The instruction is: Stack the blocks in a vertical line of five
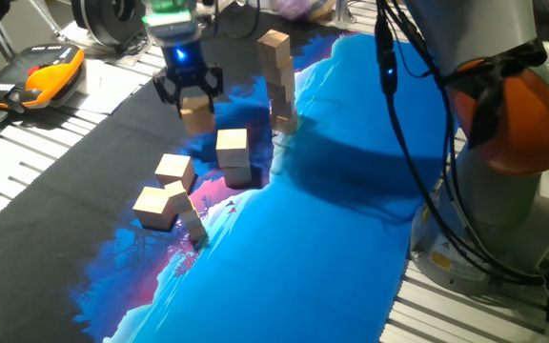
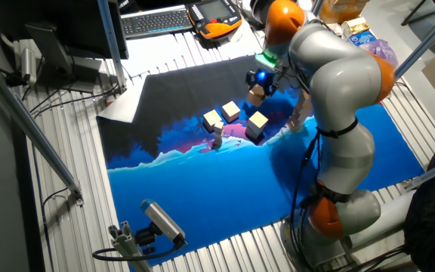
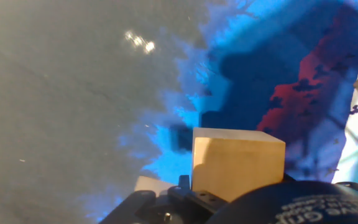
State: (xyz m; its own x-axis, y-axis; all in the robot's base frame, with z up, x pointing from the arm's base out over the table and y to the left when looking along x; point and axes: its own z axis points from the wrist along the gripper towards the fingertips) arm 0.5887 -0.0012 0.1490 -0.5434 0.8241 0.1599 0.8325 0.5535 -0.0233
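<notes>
Arm bent over the desk, wrist pointing down; the black two-finger hand (image 1: 188,89) is clamped on one small light-tan wooden cube (image 1: 196,111), held clear above the blue-and-black mat (image 1: 332,229). A tall stack of like cubes (image 1: 278,81) stands just to one side. Two loose cubes (image 1: 165,191) and two short stacks lie nearby on the mat, one (image 1: 233,151) closest to the tall stack.

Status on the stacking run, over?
Gripper shut on one block, lifted off the mat. Stack at least four high. Two loose blocks, two short stacks. Path to stack looks open.
</notes>
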